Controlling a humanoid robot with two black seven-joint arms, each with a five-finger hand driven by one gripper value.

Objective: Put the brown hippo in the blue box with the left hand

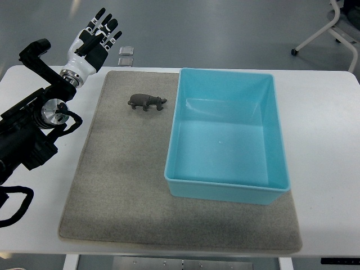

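My left hand (97,38) hangs spread and empty, well apart from the brown hippo (147,102). The hippo looks small (and smooth), so I reckon a clumsy close could knock it against the blue box (226,194).

Small dark brown toy hippo (147,102), one flat colour; open rectangular plastic box (227,188) in light turquoise blue, plain inside; speckled grey-beige felt mat (121,185) on a smooth white tabletop (326,140); left robot hand (94,41) white with black fingers (112,25); arm black, silver joint.
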